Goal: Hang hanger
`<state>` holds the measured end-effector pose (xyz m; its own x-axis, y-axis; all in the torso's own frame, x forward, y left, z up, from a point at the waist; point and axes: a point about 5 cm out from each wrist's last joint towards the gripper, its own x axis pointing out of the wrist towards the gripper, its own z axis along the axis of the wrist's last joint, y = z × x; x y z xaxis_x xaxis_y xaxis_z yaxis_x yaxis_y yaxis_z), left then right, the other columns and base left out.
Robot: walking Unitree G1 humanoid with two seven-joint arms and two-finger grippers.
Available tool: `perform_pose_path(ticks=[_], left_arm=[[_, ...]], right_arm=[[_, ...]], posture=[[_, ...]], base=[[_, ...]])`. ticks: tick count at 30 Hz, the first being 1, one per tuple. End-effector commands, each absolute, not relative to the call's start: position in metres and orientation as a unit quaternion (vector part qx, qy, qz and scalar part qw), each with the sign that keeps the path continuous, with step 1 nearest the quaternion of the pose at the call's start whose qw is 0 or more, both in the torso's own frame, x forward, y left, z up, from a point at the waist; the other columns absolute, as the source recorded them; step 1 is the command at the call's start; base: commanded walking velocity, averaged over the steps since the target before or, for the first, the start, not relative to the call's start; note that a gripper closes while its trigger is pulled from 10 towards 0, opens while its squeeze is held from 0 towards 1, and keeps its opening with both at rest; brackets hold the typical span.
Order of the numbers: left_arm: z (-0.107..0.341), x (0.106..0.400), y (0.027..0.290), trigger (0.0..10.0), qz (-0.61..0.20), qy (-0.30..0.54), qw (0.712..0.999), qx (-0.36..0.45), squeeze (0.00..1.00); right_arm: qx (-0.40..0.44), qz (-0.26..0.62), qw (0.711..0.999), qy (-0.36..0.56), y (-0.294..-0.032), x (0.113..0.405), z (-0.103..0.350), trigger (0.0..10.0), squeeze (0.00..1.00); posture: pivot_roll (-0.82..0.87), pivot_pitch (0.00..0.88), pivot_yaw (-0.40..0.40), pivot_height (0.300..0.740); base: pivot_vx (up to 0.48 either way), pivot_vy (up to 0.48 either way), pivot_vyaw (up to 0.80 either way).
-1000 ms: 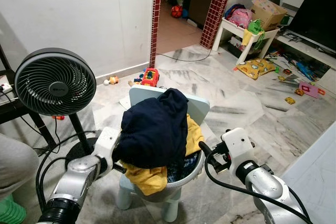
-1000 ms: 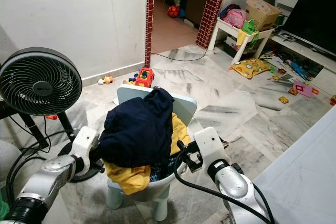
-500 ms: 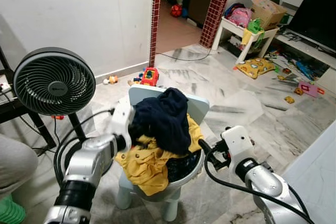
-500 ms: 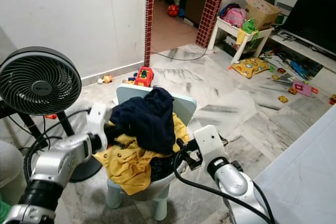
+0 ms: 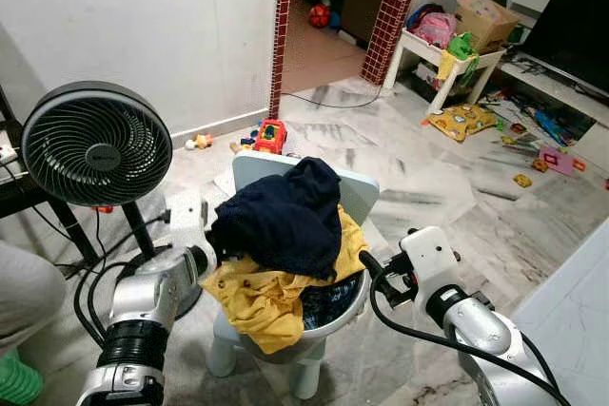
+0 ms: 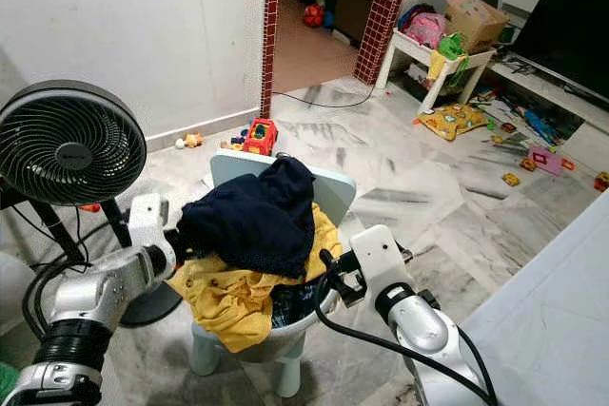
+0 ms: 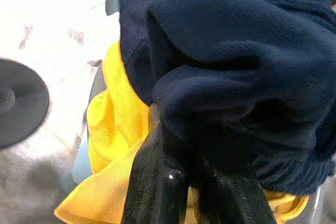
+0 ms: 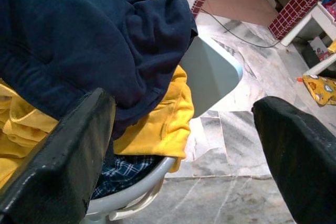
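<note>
Left gripper (image 7: 194,182) clamped on the navy garment (image 5: 281,216) heaped in the basin (image 5: 344,309); right gripper (image 8: 184,145) wide open beside it.

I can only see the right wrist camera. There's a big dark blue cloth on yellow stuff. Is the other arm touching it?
Observer: Yes. The left pincer is pinched shut on the dark blue cloth.
Operator: What's the pile sitting in?
Observer: A grey basin on a small light blue chair.
Operator: Is anything beside it?
Observer: A black fan stands on the robot's left.
Operator: And my pincer?
Observer: The right pincer is open beside the basin.
</note>
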<state>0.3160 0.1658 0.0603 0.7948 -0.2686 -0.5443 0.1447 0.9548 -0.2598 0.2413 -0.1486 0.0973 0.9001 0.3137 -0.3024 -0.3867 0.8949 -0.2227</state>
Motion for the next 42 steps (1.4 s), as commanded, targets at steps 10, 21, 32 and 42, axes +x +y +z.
perform_pose_path(ticks=[10, 21, 32, 42], left_arm=[[0.099, 0.319, 0.112, 0.0, -0.344, 0.247, 0.906, 0.021, 0.00], [0.108, 0.351, 0.142, 0.0, -0.127, 0.263, 0.930, -0.223, 0.00], [0.076, 0.326, 0.130, 10.0, -0.170, 0.331, 0.912, -0.173, 1.00], [0.089, 0.311, 0.117, 10.0, -0.348, 0.262, 0.890, 0.134, 1.00]], right_arm=[[-0.152, 0.174, 0.964, 0.130, -0.154, 0.242, 0.097, 10.0, 0.00], [-0.149, 0.173, 0.965, 0.132, -0.154, 0.242, 0.096, 10.0, 0.00], [-0.149, 0.174, 0.964, 0.134, -0.153, 0.242, 0.095, 10.0, 0.00], [-0.150, 0.168, 0.965, 0.133, -0.154, 0.244, 0.095, 10.0, 0.00]], posture=[[0.10, 0.000, -0.129, 0.740], [0.10, 0.000, -0.127, 0.740], [0.10, 0.000, -0.127, 0.740], [0.11, 0.000, -0.123, 0.740]], base=[[0.000, 0.000, 0.00], [0.000, 0.000, 0.00], [0.000, 0.000, 0.00], [0.000, 0.000, 0.00]])
